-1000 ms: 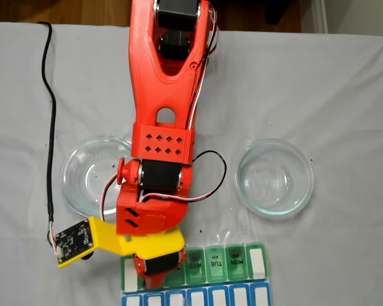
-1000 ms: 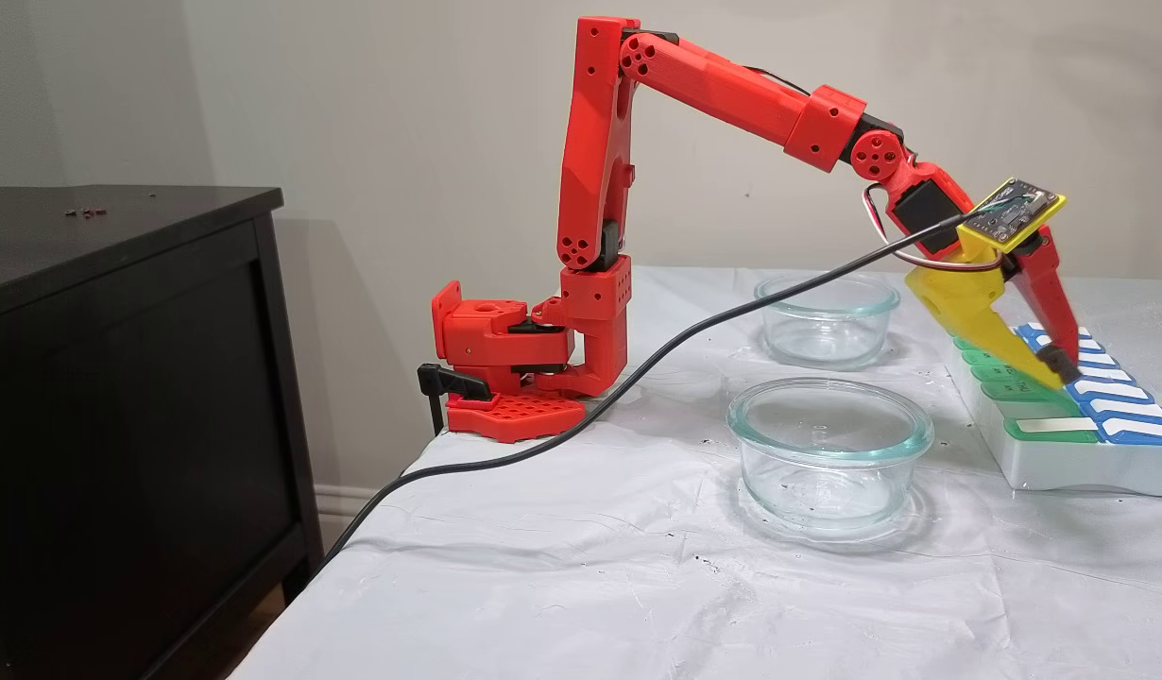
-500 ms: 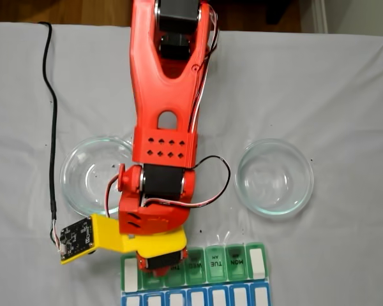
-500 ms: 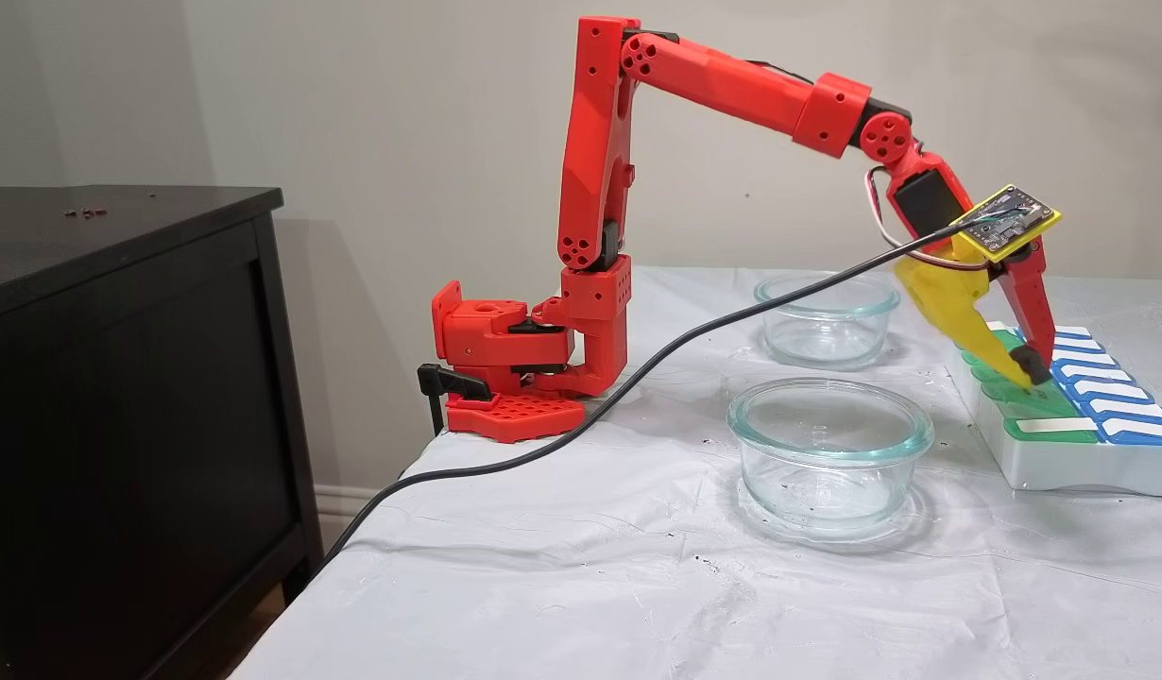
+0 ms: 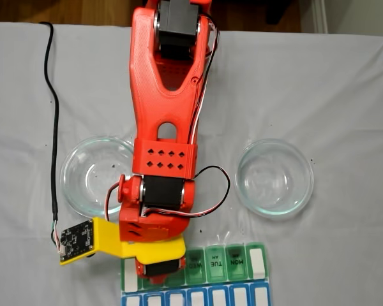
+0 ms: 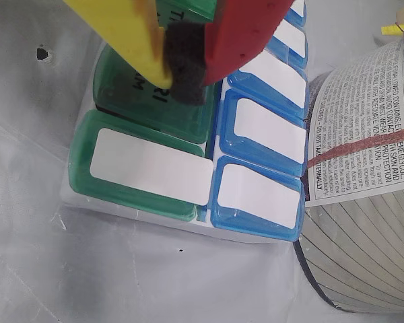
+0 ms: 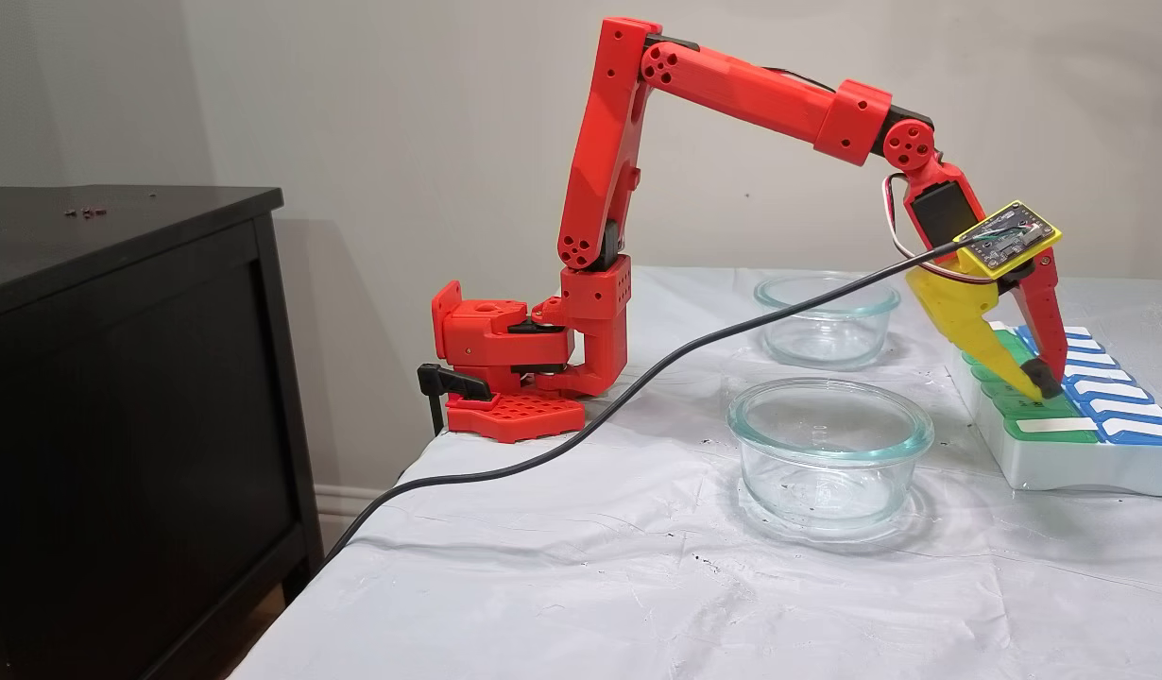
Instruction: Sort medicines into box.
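White-clothed table (image 7: 562, 567) carrying the box (image 6: 155, 168), hand (image 6: 185, 70) closed over a green lid with no medicines visible between pads; probably light, rolling, slippery balls, best pinched across the middle.
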You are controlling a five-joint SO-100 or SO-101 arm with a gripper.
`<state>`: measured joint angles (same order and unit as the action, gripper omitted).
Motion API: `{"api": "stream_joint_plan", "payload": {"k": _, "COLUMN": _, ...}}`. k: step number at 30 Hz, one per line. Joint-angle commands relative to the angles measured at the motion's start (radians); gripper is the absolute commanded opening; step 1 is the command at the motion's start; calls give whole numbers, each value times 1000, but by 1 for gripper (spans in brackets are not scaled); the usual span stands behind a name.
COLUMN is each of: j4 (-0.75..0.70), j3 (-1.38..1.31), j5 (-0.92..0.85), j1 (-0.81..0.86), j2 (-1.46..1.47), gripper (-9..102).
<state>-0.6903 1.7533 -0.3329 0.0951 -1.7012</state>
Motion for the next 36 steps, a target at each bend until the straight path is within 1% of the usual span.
{"api": "stream_joint_plan", "payload": {"k": 1, "j4": -26, "j3": -31, "j5": -17, "j1": 0, "j2": 0, "gripper": 0}}
{"api": "stream_joint_plan", "payload": {"k": 12, "j4": -91, "j3": -55, "j5": -17, "j1": -2, "j2": 54, "gripper": 0}}
{"api": "stream_joint_plan", "payload": {"k": 19, "j4": -150, "j3": -64, "j5": -25, "j1": 8, "j2": 40, "gripper": 0}}
{"api": "stream_joint_plan", "payload": {"k": 36, "j4": -176, "j3": -84, "j5": -37, "j1": 18, "j2": 77, "gripper": 0}}
